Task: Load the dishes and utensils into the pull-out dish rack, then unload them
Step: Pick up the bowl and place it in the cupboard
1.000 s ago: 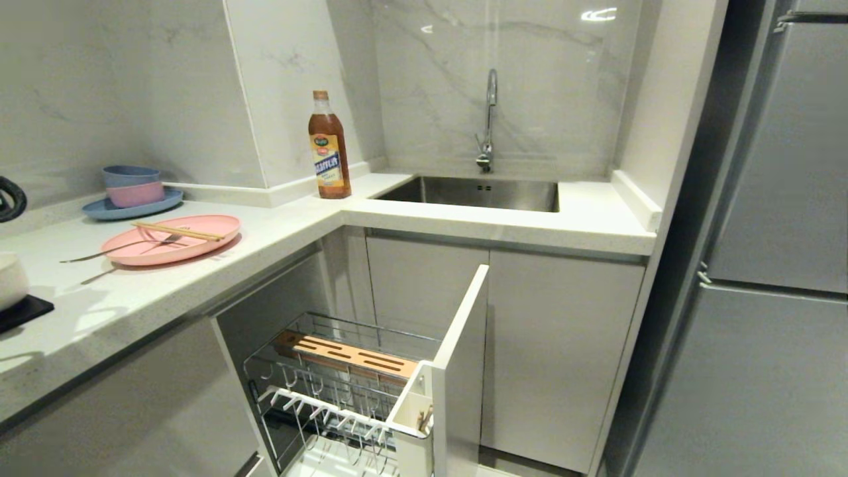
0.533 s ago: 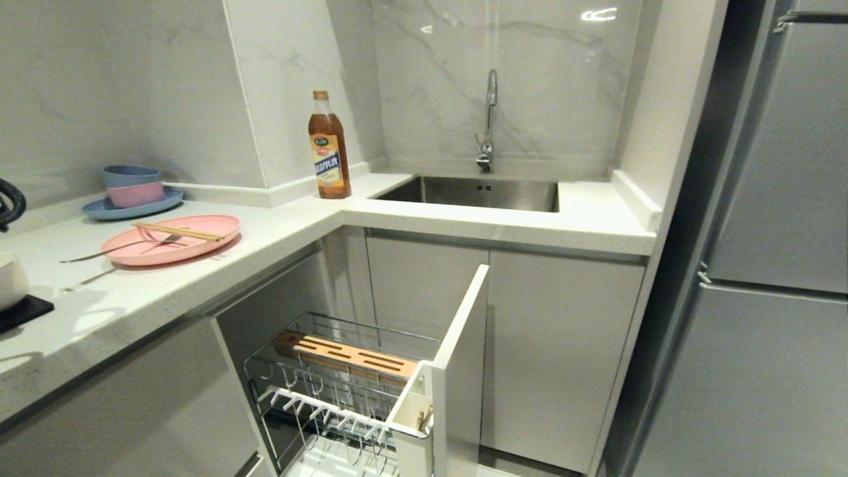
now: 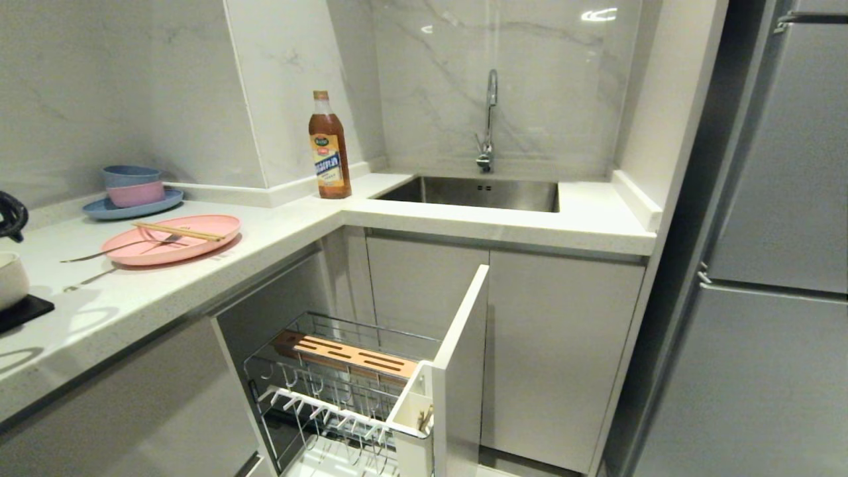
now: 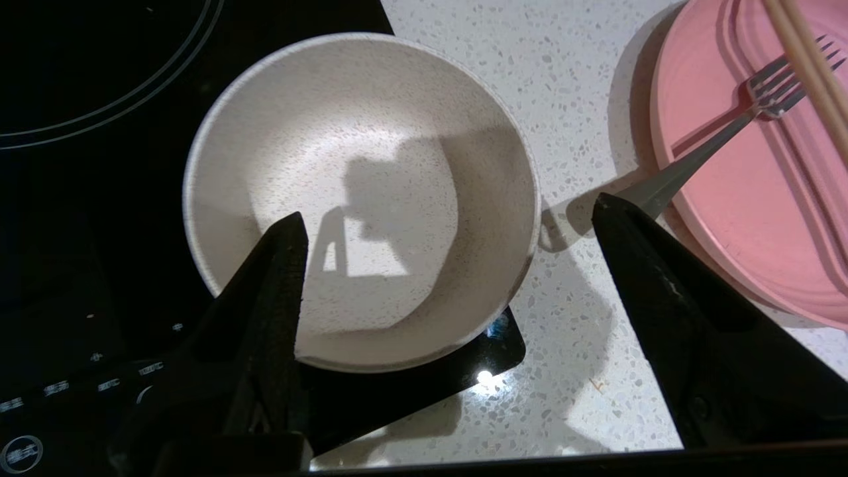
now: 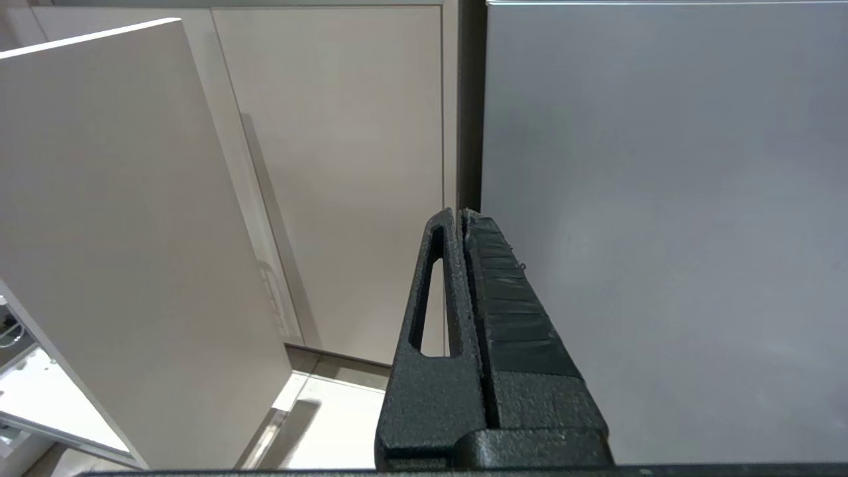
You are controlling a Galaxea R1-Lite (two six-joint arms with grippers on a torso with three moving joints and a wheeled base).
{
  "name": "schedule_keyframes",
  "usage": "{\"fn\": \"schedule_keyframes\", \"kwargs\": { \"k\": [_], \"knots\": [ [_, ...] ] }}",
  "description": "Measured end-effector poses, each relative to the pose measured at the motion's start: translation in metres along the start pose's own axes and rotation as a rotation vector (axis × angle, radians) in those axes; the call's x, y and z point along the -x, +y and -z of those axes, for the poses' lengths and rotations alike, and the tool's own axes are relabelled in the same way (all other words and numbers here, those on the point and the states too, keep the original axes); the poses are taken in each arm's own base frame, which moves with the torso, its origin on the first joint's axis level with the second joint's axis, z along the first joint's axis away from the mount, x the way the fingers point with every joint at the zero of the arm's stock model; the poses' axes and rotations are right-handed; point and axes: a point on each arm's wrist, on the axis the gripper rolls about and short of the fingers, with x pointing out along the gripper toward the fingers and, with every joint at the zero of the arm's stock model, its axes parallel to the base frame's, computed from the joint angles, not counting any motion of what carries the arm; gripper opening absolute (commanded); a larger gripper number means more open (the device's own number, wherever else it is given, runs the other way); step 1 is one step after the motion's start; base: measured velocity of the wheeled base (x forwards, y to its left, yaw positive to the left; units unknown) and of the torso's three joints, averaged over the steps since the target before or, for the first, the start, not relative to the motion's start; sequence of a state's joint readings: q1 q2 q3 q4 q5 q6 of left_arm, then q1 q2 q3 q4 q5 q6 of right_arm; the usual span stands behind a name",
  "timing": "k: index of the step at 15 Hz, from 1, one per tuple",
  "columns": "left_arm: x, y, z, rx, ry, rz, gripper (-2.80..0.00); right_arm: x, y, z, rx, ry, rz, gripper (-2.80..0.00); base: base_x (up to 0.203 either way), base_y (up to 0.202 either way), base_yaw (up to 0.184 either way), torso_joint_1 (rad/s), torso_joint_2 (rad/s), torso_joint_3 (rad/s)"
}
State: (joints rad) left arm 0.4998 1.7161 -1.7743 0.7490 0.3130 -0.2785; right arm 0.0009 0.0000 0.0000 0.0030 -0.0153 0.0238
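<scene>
The cream-white bowl stands on the corner of a black cooktop; in the head view it shows at the far left edge. My left gripper hangs open above it, one finger over the bowl's inside and the other over the counter, gripping nothing. Beside it the pink plate carries the silver fork and the wooden chopsticks. The pull-out dish rack stands drawn out below the counter. My right gripper is shut and parked, facing the cabinets.
A blue plate with small blue and pink bowls sits at the back left. A sauce bottle stands by the steel sink. The rack's white front panel juts into the floor space. A grey fridge fills the right.
The black part of my left arm at the head view's left edge has shifted slightly lower. The bowl, plate, utensils and rack have not moved.
</scene>
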Motion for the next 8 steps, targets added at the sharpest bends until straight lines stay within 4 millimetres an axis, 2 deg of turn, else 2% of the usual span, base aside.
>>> {"fn": "schedule_keyframes", "kwargs": {
  "k": [8],
  "knots": [
    [-0.027, -0.009, 0.002, -0.015, 0.056, 0.012, 0.00, 0.000, 0.000, 0.000, 0.000, 0.000, 0.000, -2.80, 0.000, 0.000, 0.000, 0.000, 0.00, 0.000]
  ]
}}
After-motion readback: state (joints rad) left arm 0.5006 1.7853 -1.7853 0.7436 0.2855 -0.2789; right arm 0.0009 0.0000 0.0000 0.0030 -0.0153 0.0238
